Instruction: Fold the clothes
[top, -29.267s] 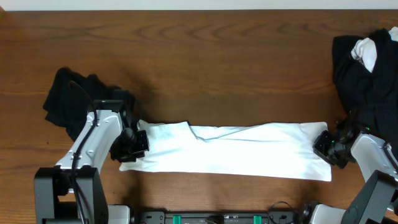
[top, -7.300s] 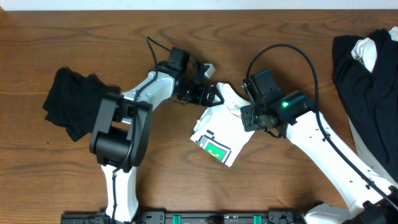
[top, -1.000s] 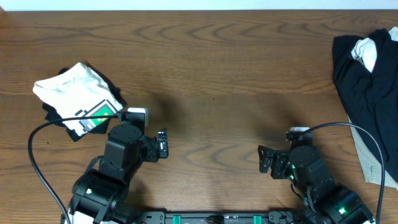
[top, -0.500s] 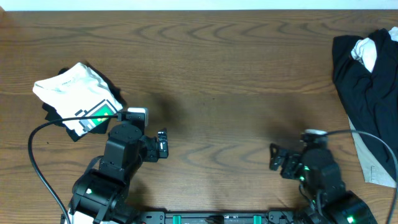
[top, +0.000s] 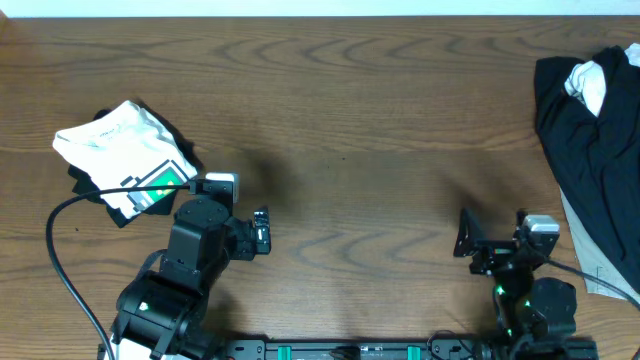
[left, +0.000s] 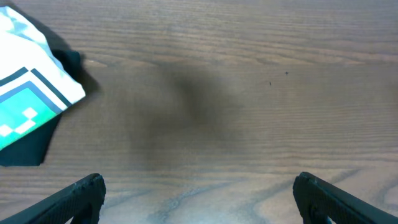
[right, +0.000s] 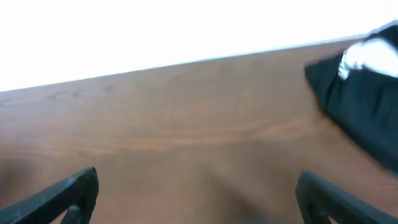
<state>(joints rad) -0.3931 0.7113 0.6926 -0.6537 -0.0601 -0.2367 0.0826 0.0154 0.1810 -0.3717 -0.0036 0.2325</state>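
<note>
Since a second ago, right gripper has swung rightward. Both it and left gripper gape wide, holding nothing. Folded white T-shirt, its green-and-black print without legible words, lies at nine o'clock on black garment; unfolded pile at three o'clock.

The right claw is standing wide apart, its two dark tips showing in the lower corners; the brown wooden worktop is filling the blurred view; a black garment is lying at the right edge, a white piece showing at its top.
</note>
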